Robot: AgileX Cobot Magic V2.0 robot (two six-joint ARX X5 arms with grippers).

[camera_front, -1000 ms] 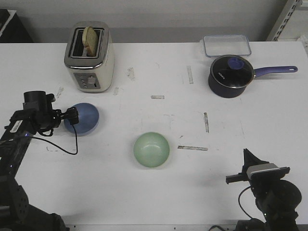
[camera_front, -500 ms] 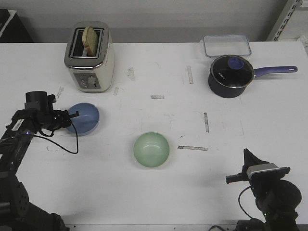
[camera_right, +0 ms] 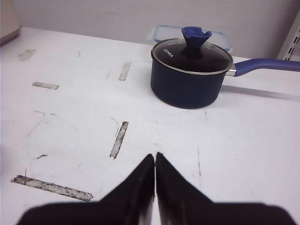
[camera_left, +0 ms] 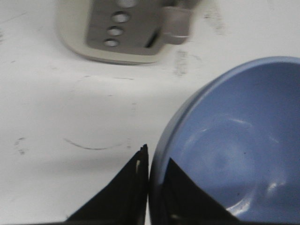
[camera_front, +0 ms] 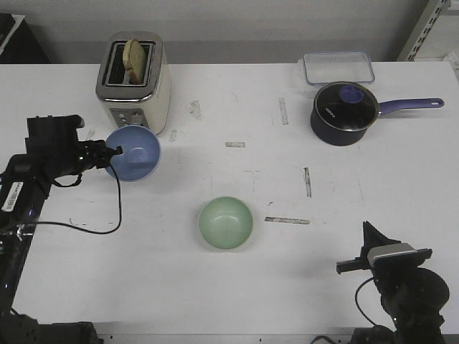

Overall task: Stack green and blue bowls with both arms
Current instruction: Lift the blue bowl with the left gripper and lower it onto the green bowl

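My left gripper (camera_front: 113, 152) is shut on the rim of the blue bowl (camera_front: 135, 154) and holds it raised and tilted near the toaster. In the left wrist view the bowl (camera_left: 234, 140) has one finger outside its rim and one inside, with my left gripper (camera_left: 154, 161) pinching the wall. The green bowl (camera_front: 226, 223) sits upright on the table at the centre front, apart from both arms. My right gripper (camera_front: 367, 231) rests at the front right, shut and empty, and in the right wrist view my right gripper (camera_right: 155, 157) has its jaws together over bare table.
A cream toaster (camera_front: 134, 83) with a slice of bread stands at the back left, close behind the blue bowl. A navy saucepan (camera_front: 344, 112) with a purple handle and a clear lidded box (camera_front: 338, 67) stand at the back right. The pan also shows in the right wrist view (camera_right: 190, 75).
My left gripper has lifted the blue bowl off the table and carried it up and to the right, tilting it so its inside shows. The right arm and green bowl have not moved.
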